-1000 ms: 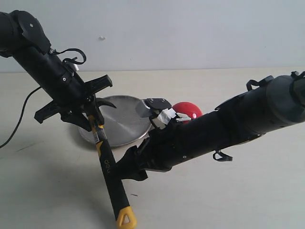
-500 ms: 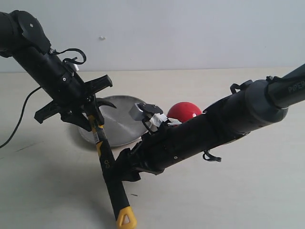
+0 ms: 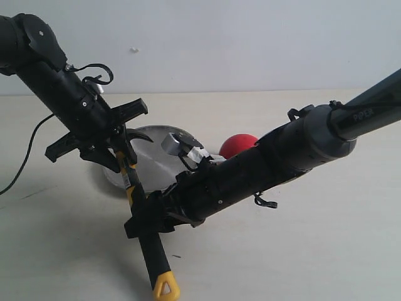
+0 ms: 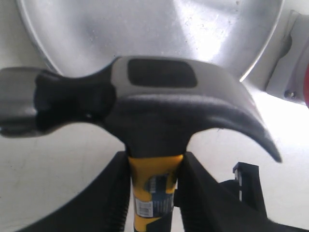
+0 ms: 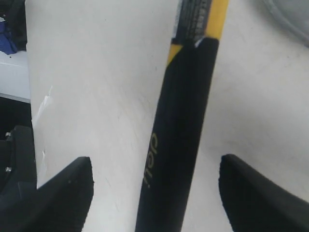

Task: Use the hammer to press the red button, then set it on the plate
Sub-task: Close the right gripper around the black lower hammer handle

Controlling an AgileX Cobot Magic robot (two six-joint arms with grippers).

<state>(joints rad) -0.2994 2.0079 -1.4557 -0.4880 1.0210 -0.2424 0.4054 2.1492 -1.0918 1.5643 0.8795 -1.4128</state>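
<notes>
The left end effector (image 3: 118, 149) is clamped on the hammer (image 3: 156, 263) under its dark head. The right end effector (image 3: 144, 216) is wide apart, with room both sides of the black handle.

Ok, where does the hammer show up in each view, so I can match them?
Exterior view: the hammer slants down left of centre, with its yellow loop near the bottom edge.
Left wrist view: its dark head fills the middle of the picture.
Right wrist view: its black lettered handle runs through the middle.
Shared landmark: the handle's yellow band.
</notes>
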